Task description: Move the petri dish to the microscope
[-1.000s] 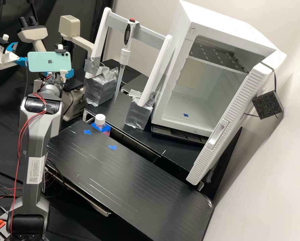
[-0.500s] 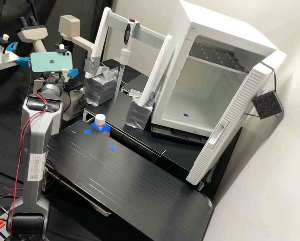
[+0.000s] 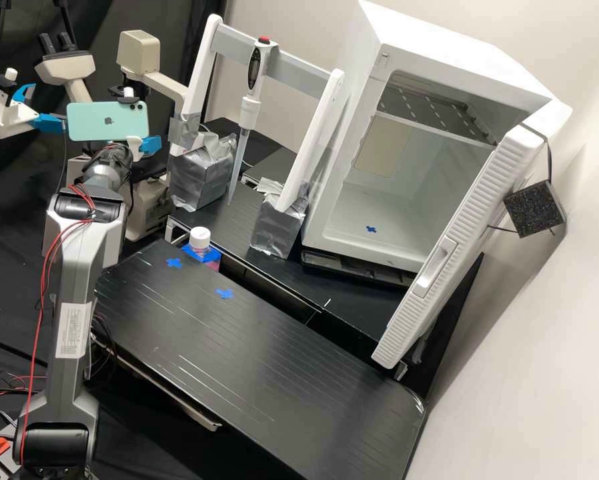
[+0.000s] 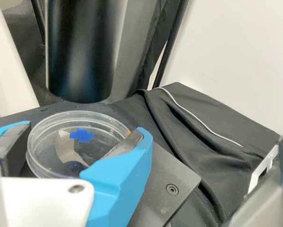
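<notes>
Behind the phone (image 3: 107, 123), the gripper (image 3: 151, 145) is partly hidden in the high view. In the wrist view, the petri dish (image 4: 77, 147) is seen grasped between its fingers — near one edge of the microscope (image 3: 143, 210) stage (image 4: 155, 196) — though contact beneath cannot be made out.

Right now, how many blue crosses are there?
4 blue crosses: two on the black bench, one inside the white cabinet, one seen through the petri dish; others may be hidden.
</notes>
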